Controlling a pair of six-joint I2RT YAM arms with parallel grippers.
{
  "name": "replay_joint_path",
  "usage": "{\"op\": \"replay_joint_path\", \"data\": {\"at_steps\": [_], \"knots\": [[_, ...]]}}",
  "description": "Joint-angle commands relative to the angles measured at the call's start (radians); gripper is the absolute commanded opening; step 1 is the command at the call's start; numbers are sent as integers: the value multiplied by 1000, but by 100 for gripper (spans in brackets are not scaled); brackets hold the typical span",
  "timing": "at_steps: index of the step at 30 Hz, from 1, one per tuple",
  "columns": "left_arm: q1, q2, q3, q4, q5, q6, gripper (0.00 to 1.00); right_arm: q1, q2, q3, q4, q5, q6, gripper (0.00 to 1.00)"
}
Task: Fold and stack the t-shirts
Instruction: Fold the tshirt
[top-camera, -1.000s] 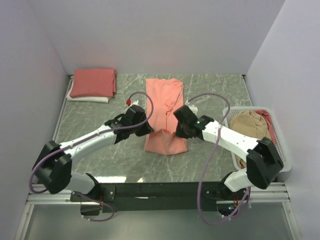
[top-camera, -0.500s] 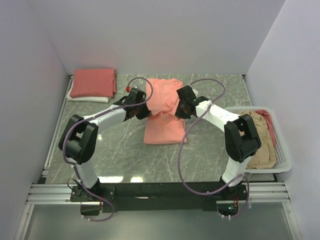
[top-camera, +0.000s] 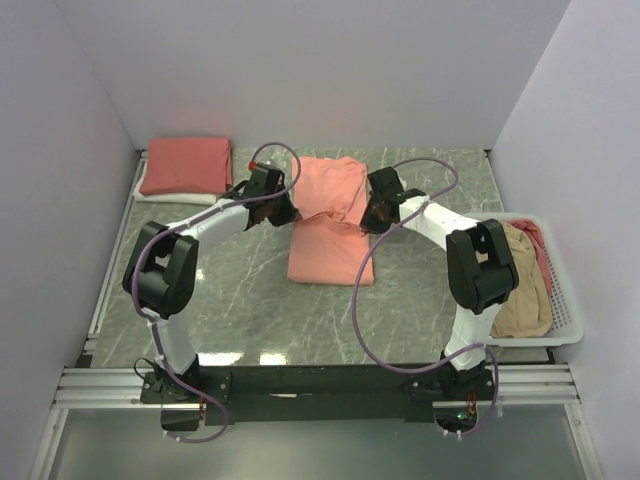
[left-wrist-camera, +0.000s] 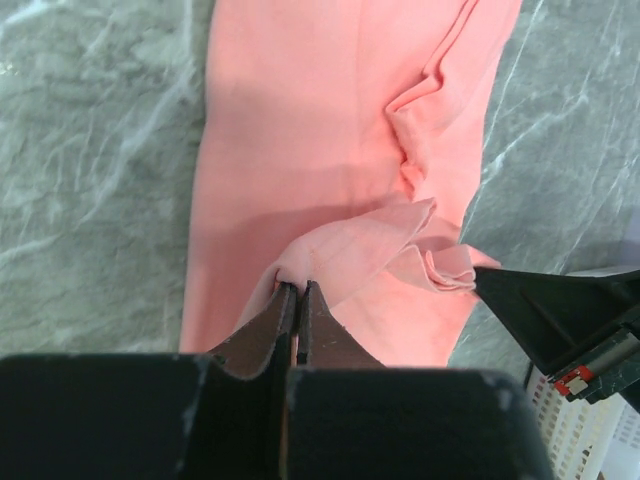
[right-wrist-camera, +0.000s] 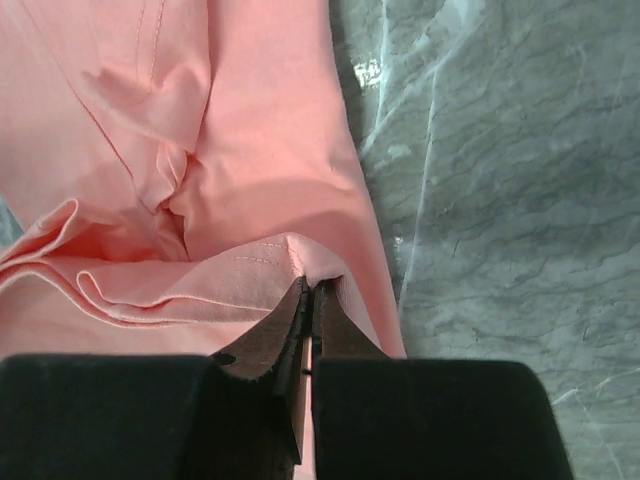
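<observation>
Top external: shirt (top-camera: 330, 255) part-folded on desk (top-camera: 230, 290), between both fingers.
Left fingers (left-wrist-camera: 290, 305): clamped on shirt edge.
Right fingers (right-wrist-camera: 303, 305): clamped on shirt edge.

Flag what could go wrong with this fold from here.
1. The left gripper and right gripper each pinch only a thin edge of the pink shirt, so it could slip out.
2. The lifted cloth sags in loose pleats between them, so the fold may land creased.

Salmon t-shirt (top-camera: 330, 258) half-folded, centre; folded stack (top-camera: 185, 165) far left; tan t-shirt (top-camera: 522, 292) right.
</observation>
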Motion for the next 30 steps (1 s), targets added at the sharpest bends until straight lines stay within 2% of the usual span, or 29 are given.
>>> {"op": "replay_joint_path", "data": {"at_steps": [1, 11, 30], "knots": [[7, 23, 56, 29, 27, 19, 0, -20, -27, 17, 26, -17, -14, 0], [32, 94, 115, 9, 29, 30, 0, -55, 19, 57, 33, -57, -34, 0], [58, 141, 136, 22, 67, 28, 0, -84, 108, 142, 35, -125, -78, 3]]}}
